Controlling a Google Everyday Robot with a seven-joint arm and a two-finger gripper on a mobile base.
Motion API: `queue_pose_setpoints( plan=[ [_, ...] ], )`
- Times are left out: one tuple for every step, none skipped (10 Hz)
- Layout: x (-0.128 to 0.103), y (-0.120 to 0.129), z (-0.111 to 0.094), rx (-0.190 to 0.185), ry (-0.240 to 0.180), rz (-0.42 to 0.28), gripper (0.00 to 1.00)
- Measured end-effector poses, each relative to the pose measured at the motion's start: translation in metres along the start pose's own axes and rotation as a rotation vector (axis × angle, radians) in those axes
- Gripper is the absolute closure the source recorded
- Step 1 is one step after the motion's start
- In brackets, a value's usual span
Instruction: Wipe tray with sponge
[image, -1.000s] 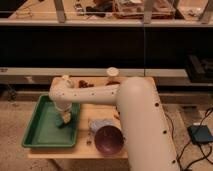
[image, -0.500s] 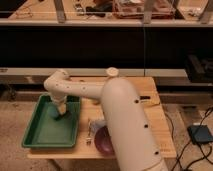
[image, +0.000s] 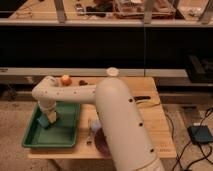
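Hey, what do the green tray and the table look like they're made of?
The tray: probably plastic, uniform green, moulded raised rim. The table: looks like light wood or laminate, pale tan, matte. The gripper is down inside the tray, at the sponge.

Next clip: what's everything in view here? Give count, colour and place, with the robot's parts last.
tray: one, green, left end of the table
sponge: one, teal, in the left part of the tray, at the hand
table: one, light wood, centre
round thing: one, orange, table's far edge, behind the tray
disc: one, white, table's far edge, middle
bowl: one, dark purple, near edge, partly hidden by the arm
box: one, dark, with cables, on the floor to the right
arm: one, cream, reaching from the near side across to the tray
hand: one, cream, low inside the tray, shut on the sponge
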Motion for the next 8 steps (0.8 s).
queue_pose_setpoints(
  plan=[
    [-0.007,0.011,0.007,-0.013,-0.001,-0.006,1.0],
    [-0.009,0.019,0.01,-0.017,-0.006,0.002,1.0],
    [-0.008,0.027,0.01,-0.027,-0.008,0.013,1.0],
    [-0.007,0.028,0.009,-0.029,-0.004,0.009,1.0],
    [-0.008,0.028,0.008,-0.029,-0.002,0.002,1.0],
    [-0.008,0.029,0.008,-0.032,-0.003,0.004,1.0],
    [-0.008,0.028,0.008,-0.032,-0.003,0.001,1.0],
    [-0.008,0.029,0.008,-0.033,-0.003,0.002,1.0]
  ],
)
